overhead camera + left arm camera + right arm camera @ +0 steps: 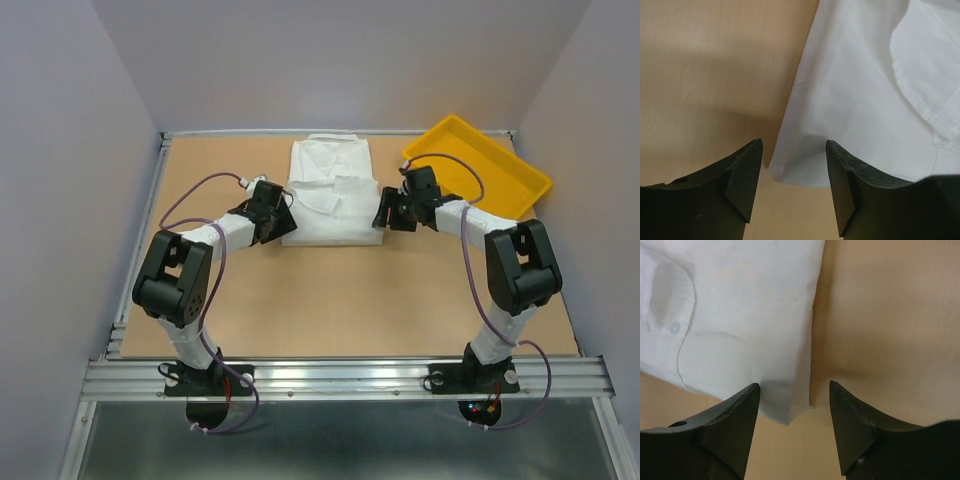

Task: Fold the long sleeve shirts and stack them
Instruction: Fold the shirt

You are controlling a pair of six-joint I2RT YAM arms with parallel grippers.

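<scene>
**Between the two sets of jaws: one folded white shirt, nothing pinched**

Between the left jaws and the right jaws, the long sleeve shirt (330, 195) is lying folded into a tidy rectangle on the worktop (330, 300). Both arms are reaching in from opposite sides, each one sitting at a near corner of the fabric.

From the left wrist camera, the left jaws are standing spread. The shirt's (860, 100) near corner is showing in the gap between the two dark fingertips (747, 170), lying flat on the bare worktop (705, 75). The cloth is running off to the right of the jaws and beyond them. Neither fingertip is pinching it, far as I can see.

Same deal mirrored on the right wrist camera. The right jaws are standing spread too, with the shirt (750, 315) corner sitting in the gap, closer to the left fingertip (735, 415). Cloth is spreading left of the jaws and beyond them, with bare worktop (890, 315) to their right. A small button (674, 328) is showing on a folded flap, up and left of the jaws.

Past the right jaws on the outer side, a yellow tray (500, 175) is sitting at an angle, apart from the shirt.
</scene>
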